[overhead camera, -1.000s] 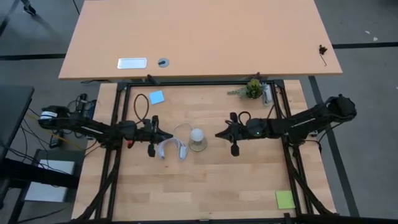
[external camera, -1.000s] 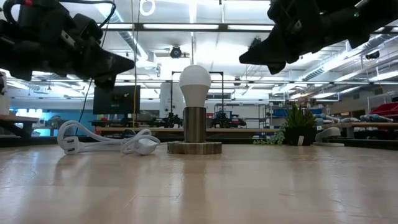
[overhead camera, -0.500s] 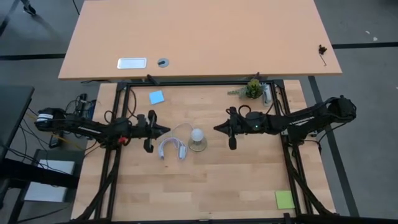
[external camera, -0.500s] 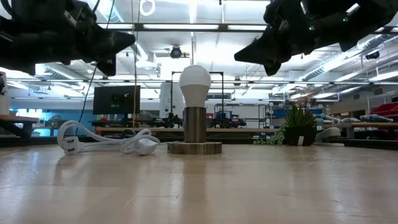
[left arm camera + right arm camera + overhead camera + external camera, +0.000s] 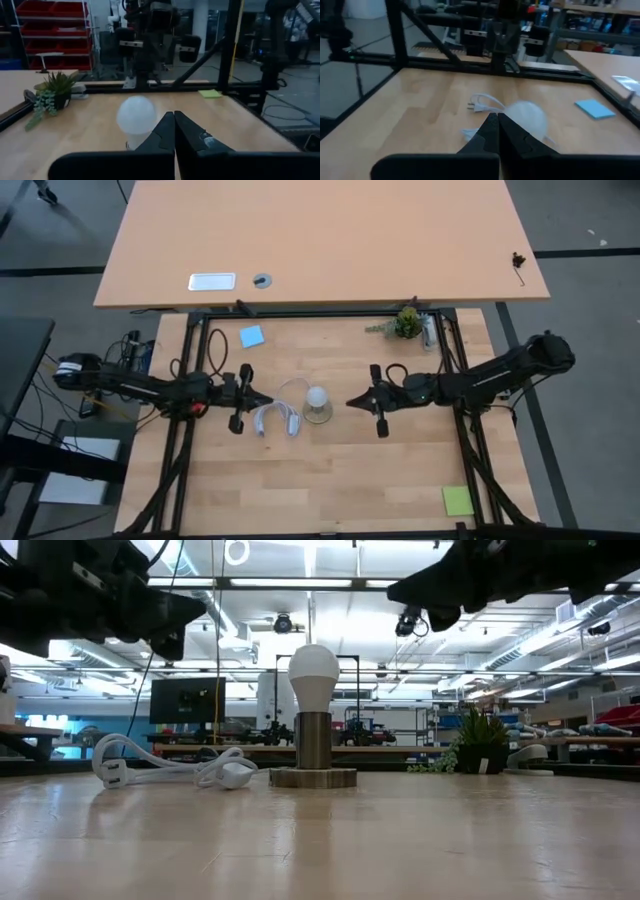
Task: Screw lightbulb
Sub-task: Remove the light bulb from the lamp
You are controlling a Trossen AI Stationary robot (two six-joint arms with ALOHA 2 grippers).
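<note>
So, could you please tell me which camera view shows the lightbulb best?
The low view: the lightbulb stands upright in full profile in its socket. The high view shows only its round top; the wrist views show it partly hidden behind each arm's own fingers.

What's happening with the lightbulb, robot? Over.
Left tool shut, right tool shut, one each side of lightbulb, holding nothing. Lightbulb upright in socket. White cord beside it.

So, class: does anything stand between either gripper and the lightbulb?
Nothing visible does. The lightbulb stands upright in its socket, with the left gripper and right gripper shut, raised on either side; the cord lies lower.
</note>
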